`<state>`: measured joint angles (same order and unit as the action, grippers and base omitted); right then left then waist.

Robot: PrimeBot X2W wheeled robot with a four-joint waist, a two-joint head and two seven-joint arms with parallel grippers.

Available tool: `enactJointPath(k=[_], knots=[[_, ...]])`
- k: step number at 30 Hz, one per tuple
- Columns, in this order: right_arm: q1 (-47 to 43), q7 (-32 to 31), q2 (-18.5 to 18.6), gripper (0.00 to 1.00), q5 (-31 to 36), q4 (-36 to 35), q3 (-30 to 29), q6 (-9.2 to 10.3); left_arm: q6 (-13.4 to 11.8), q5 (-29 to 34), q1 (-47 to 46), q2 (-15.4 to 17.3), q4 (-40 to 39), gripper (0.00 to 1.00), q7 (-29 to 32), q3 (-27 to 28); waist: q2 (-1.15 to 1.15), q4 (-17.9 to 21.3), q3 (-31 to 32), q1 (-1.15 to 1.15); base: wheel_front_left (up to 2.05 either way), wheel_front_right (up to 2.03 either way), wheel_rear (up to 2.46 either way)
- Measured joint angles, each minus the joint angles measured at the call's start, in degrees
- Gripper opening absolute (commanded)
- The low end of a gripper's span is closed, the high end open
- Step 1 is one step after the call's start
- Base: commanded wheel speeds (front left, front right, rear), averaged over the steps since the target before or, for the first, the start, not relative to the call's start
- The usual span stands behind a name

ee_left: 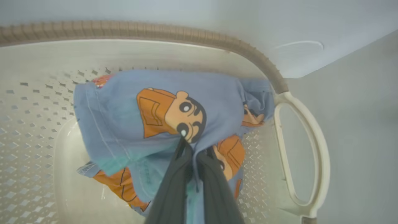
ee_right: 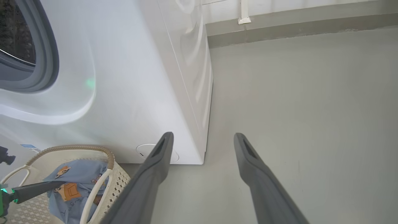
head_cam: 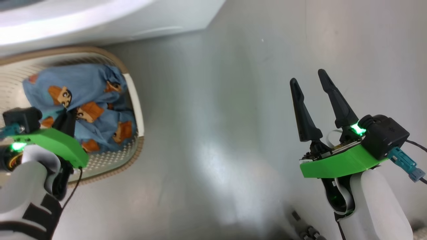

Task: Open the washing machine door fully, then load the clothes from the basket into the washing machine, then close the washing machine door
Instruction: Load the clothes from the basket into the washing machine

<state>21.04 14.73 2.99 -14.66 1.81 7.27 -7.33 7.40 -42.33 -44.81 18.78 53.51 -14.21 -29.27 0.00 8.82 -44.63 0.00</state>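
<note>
The cream perforated basket (head_cam: pixel 135 100) with a brown rim stands on the floor at the left, just in front of the white washing machine (head_cam: pixel 100 16). Inside it lie the light blue clothes (head_cam: pixel 83 96) printed with orange cartoon figures. My left gripper (ee_left: pixel 194 147) reaches into the basket and is shut on a fold of the clothes (ee_left: pixel 124 124). My right gripper (head_cam: pixel 308 76) hangs open over bare floor at the right, holding nothing. In the right wrist view the washing machine (ee_right: pixel 130 77) shows its open mouth with the grey rubber ring (ee_right: pixel 46 56); the door is out of view.
Grey floor (head_cam: pixel 217 133) spreads between the basket and my right arm. A wall base with a pale skirting (ee_right: pixel 295 18) runs behind the machine. A small round flap (ee_right: pixel 146 151) sits low on the machine's front corner.
</note>
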Motion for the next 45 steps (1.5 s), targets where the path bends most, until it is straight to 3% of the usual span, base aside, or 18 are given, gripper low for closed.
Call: enactJointPath(k=[7,24,45], knots=[[-1.2,0.0,0.0,1.0,0.5,1.0,-0.3,0.0,-0.7,3.5,7.1,-1.1,-9.3,0.0,-0.2,6.9,0.0,-2.0,5.4,0.0,0.0,0.0,0.0],[-4.7,0.0,0.1,1.0,0.4,3.8,0.0,0.0,-1.4,11.5,18.8,-4.4,-21.8,0.0,-0.4,16.3,0.0,-4.3,16.0,0.0,0.0,0.0,0.0],[-8.3,0.0,0.1,1.0,-0.2,6.9,0.2,0.0,-5.1,18.1,28.5,-6.2,-39.7,0.0,-0.4,20.7,0.0,-5.3,26.6,0.0,0.0,0.0,0.0]])
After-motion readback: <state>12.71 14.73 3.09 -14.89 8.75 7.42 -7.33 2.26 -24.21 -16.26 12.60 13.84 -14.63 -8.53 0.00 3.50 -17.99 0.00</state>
